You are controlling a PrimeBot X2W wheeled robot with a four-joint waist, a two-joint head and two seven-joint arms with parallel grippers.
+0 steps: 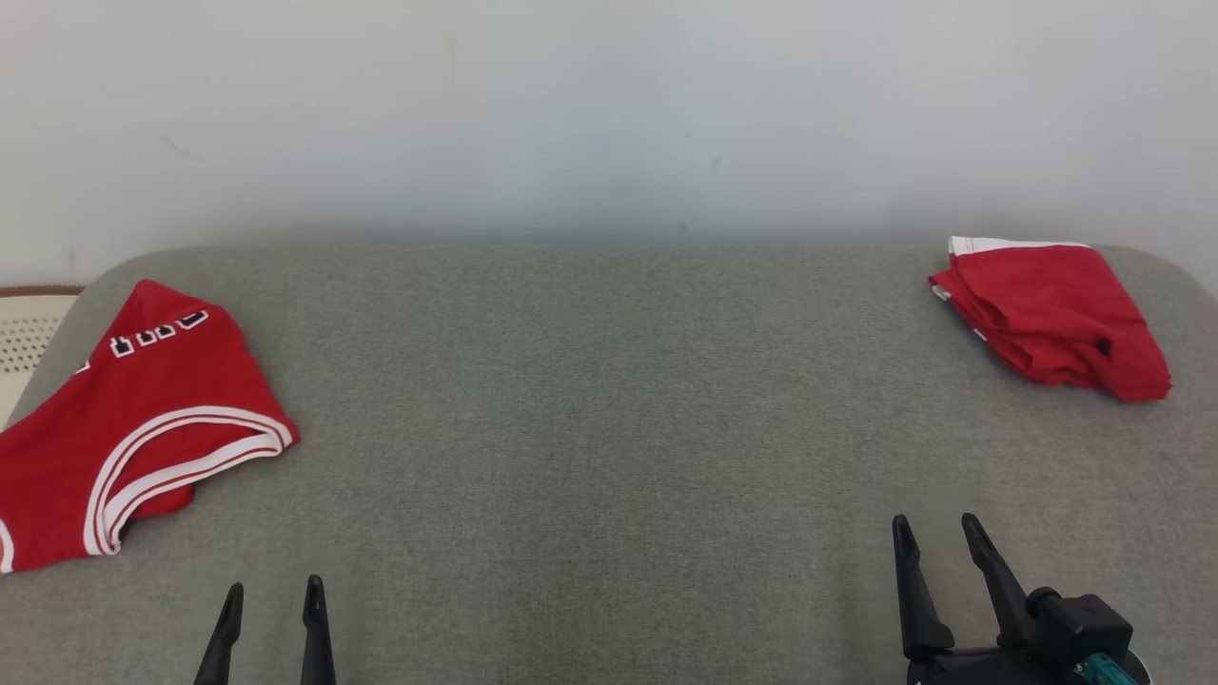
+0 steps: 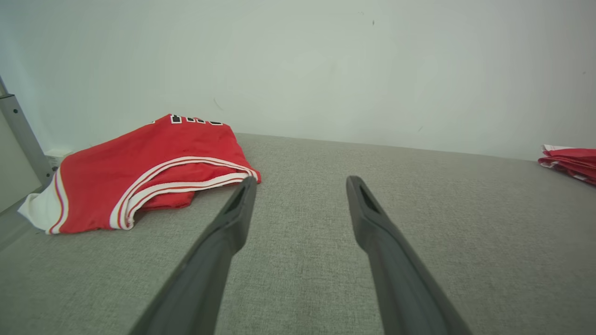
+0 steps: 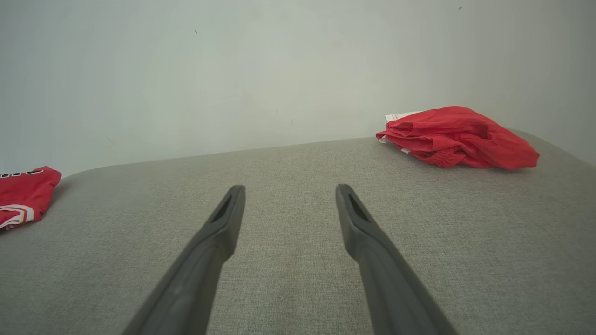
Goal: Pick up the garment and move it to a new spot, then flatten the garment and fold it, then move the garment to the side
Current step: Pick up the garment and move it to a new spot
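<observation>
Setting: you worked in a plain indoor room, seemingly domestic. Evidence: a grey upholstered surface [image 1: 609, 400] with rounded corners stood against a bare white wall [image 1: 609, 114]; a cream perforated object [image 1: 29, 333] lay beside it; a red jersey [image 1: 143, 419] and a folded red garment [image 1: 1047, 319] lay on it.

The light is soft, even and fairly bright, without glare. The wall [image 1: 609, 114] darkens to a grey band just above the surface [image 1: 609, 400]. Thin shadows edge the jersey [image 1: 143, 428] and red bundle [image 1: 1051, 314]. Wrist views bow at the edges; the fingers [image 2: 209, 270] look soft near the lens.
</observation>
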